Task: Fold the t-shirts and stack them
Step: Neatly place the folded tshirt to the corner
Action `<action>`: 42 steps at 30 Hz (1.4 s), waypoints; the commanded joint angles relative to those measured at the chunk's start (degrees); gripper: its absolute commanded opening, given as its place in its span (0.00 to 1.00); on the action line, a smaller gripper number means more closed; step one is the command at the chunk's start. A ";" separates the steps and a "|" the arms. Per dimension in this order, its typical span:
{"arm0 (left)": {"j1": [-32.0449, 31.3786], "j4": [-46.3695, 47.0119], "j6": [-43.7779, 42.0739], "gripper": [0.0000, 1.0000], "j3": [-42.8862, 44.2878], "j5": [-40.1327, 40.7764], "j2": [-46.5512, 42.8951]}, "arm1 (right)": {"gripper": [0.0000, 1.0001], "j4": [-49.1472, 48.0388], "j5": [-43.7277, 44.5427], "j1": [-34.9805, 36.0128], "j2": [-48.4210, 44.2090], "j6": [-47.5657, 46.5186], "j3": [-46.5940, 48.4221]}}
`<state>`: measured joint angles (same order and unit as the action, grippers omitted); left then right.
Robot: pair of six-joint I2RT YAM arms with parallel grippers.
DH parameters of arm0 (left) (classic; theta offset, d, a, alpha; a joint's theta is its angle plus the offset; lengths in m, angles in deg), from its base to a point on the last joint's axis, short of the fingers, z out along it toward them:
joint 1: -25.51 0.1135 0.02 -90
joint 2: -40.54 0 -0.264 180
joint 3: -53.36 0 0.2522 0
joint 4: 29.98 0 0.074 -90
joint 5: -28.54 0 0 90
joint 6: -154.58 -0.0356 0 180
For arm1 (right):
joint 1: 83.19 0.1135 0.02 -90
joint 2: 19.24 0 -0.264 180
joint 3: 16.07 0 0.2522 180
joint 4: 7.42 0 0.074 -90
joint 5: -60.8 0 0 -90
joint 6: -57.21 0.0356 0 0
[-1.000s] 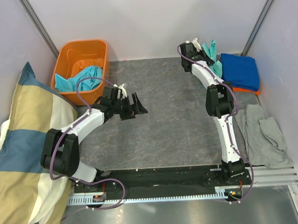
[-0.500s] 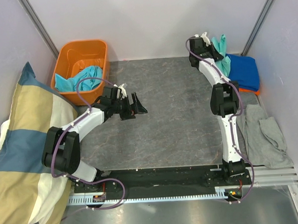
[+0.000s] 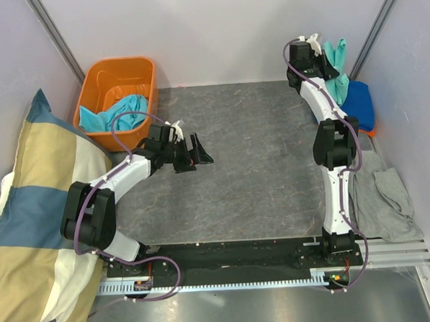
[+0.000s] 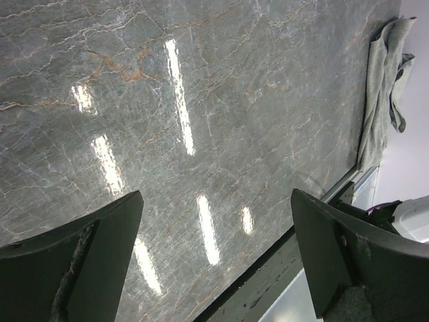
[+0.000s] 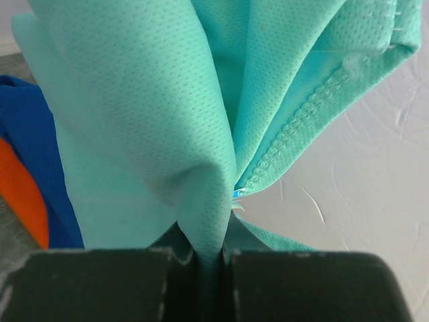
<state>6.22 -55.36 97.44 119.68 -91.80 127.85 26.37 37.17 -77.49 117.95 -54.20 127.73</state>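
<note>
Right gripper (image 3: 323, 54), at one o'clock from above, is clamped on a hanging mint-teal t-shirt (image 3: 338, 71), beside the royal blue t-shirt (image 3: 361, 101) lying on the orange t-shirt (image 3: 371, 131). At ten o'clock the orange bin (image 3: 95, 73) holds a crumpled turquoise t-shirt (image 3: 122, 109). Left gripper (image 3: 200, 156) is spread wide and empty.

On my left wrist view I see only table (image 4: 201, 100) between the jaws.

On the right wrist view, bunched mint folds are pinched tight.

Right gripper (image 5: 213, 260) fingertips buried in mint-teal shirt (image 5: 167, 100) folds. Orange shirt (image 5: 23, 198) mostly covered by royal blue shirt (image 5: 30, 114). Pillow (image 3: 23, 214) cut off at left and near edges.
</note>
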 commanded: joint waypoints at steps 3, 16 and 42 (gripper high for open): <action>0.30 1.86 -0.34 1.00 1.32 -1.73 0.58 | 0.00 -1.05 -1.24 -2.70 -1.84 2.86 -3.91; 0.30 1.95 0.62 1.00 2.37 -3.31 3.57 | 0.09 2.20 -3.53 -8.94 3.09 10.86 -7.60; 0.30 3.09 1.68 1.00 1.76 -3.14 3.40 | 0.98 4.31 -32.61 -13.08 -16.16 32.21 -18.94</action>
<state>6.22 -54.81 98.01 120.86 -93.57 131.94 31.82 13.45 -90.76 107.52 -27.21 109.81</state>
